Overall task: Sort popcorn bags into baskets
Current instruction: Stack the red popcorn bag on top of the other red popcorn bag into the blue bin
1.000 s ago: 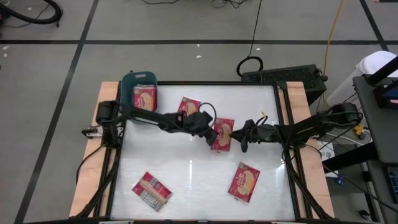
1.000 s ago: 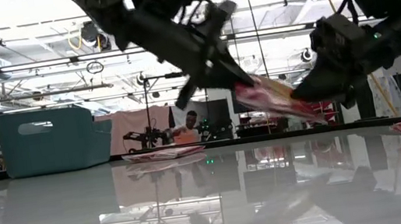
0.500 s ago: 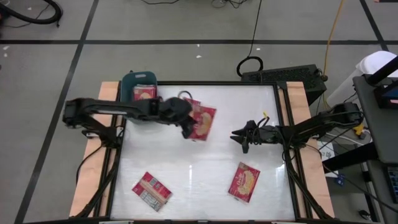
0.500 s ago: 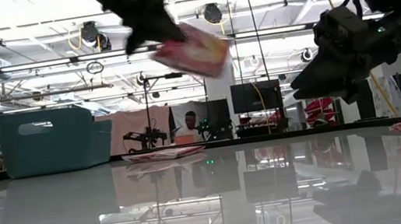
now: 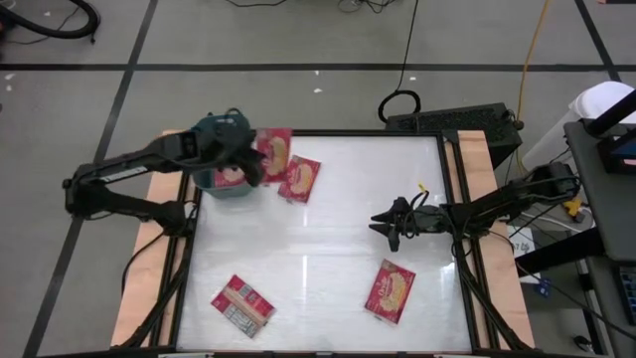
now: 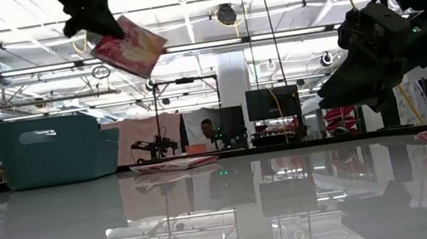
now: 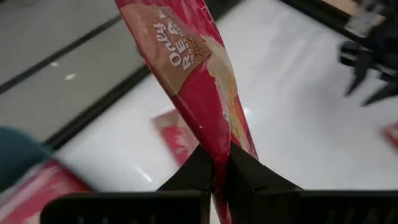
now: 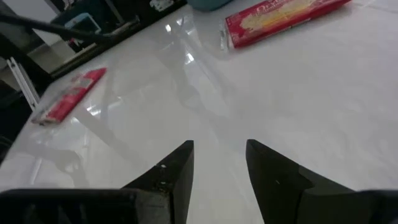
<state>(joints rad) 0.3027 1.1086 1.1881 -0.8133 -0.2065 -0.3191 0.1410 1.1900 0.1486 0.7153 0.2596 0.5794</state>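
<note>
My left gripper [image 5: 254, 165] is shut on a red popcorn bag [image 5: 274, 151] high over the table's far left, just right of the teal basket [image 5: 211, 129]. The basket holds another bag [image 5: 231, 177]. One more bag [image 5: 301, 179] lies flat on the table close to the basket, a label-side-up bag [image 5: 241, 303] lies near left, and another [image 5: 390, 291] near right. My right gripper [image 5: 381, 225] hovers open right of the table's middle, with nothing between its fingers [image 8: 180, 165]. My left gripper pinches one end of the bag [image 7: 218, 155] between its two fingers. The fingers slant down from the table's left side. The bag sticks out beyond the fingertips, tilted, its printed face [image 6: 131, 49] showing, lifted clear of the table and the basket.
The white tabletop has a dark frame [image 5: 452, 199] along its edges. Bare surface lies between the bags across the middle. Beyond the far edge, cables and a black box [image 5: 452, 121] sit on the floor.
My left gripper has carried the bag from the table's middle up and toward the far left, to beside the basket, tipping as it went. My right gripper has let go of that bag's other end, opened, and stayed about where it was.
</note>
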